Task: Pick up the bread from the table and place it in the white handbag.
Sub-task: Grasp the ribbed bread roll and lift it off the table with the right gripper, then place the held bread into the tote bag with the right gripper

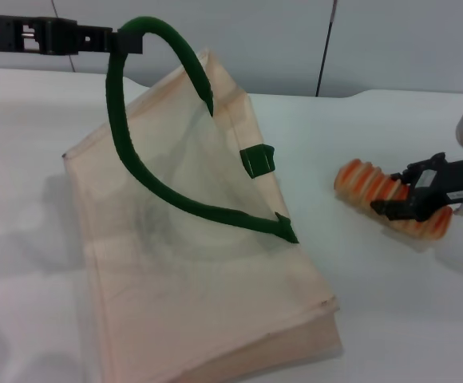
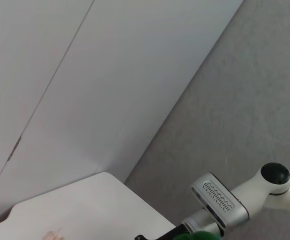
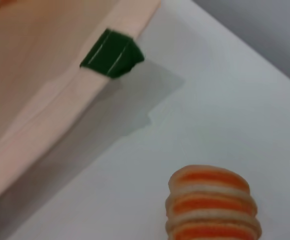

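Two grippers work a white table (image 1: 391,319) — one at the bag, one at the bread. The left gripper (image 1: 118,40) reaches in from the far left, its black fingers pinched on the top of a dark green handle (image 1: 148,179), which arcs upward and pulls one side of the white handbag (image 1: 215,303) off the tabletop so that its mouth gapes toward the right. The bag's other side lies flat on the table, and a short green tab (image 1: 257,159) shows at the raised edge. To the right, well apart from the bag, the bread (image 1: 375,187) lies on the table, a cream-tan loaf with orange-red stripes. The right gripper (image 1: 417,199) comes in from the right edge and sits over the loaf's nearer end, black fingers straddling it — whether they press the loaf or merely flank it cannot be told. The right wrist view shows the loaf's striped end (image 3: 212,205) resting on the table, with the bag's edge and green tab (image 3: 112,52) beyond it.
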`<action>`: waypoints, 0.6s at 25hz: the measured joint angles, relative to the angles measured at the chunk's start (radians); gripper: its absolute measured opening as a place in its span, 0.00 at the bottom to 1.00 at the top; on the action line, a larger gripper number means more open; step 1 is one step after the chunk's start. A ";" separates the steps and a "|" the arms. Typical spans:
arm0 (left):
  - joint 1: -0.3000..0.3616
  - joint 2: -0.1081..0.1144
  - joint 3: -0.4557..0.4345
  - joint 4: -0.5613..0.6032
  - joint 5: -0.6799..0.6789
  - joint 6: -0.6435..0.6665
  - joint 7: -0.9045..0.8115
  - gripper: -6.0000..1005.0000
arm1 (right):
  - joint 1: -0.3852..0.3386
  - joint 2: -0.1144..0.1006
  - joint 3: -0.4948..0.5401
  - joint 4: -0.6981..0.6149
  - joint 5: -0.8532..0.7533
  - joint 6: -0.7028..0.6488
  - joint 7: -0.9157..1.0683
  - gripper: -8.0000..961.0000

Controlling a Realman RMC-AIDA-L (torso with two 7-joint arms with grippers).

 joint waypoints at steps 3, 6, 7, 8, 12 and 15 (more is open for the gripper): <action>0.002 0.000 0.000 -0.001 -0.002 0.000 0.000 0.20 | -0.006 -0.002 0.001 -0.003 0.040 -0.008 -0.002 0.60; 0.005 0.000 0.000 0.000 -0.001 0.000 0.000 0.20 | -0.008 -0.003 0.027 -0.008 0.089 -0.030 -0.003 0.57; 0.005 0.000 0.000 0.000 0.001 0.000 0.000 0.20 | -0.009 -0.003 0.045 -0.012 0.102 -0.033 -0.004 0.56; 0.005 0.000 0.000 0.000 0.001 0.000 0.000 0.20 | -0.011 -0.004 0.065 -0.018 0.111 -0.034 -0.006 0.56; 0.002 0.000 0.000 0.002 0.002 -0.006 0.000 0.20 | -0.015 -0.005 0.110 -0.032 0.123 0.021 -0.049 0.51; -0.009 0.000 0.000 0.003 0.005 -0.008 -0.001 0.20 | -0.007 -0.004 0.118 -0.032 0.146 0.109 -0.098 0.49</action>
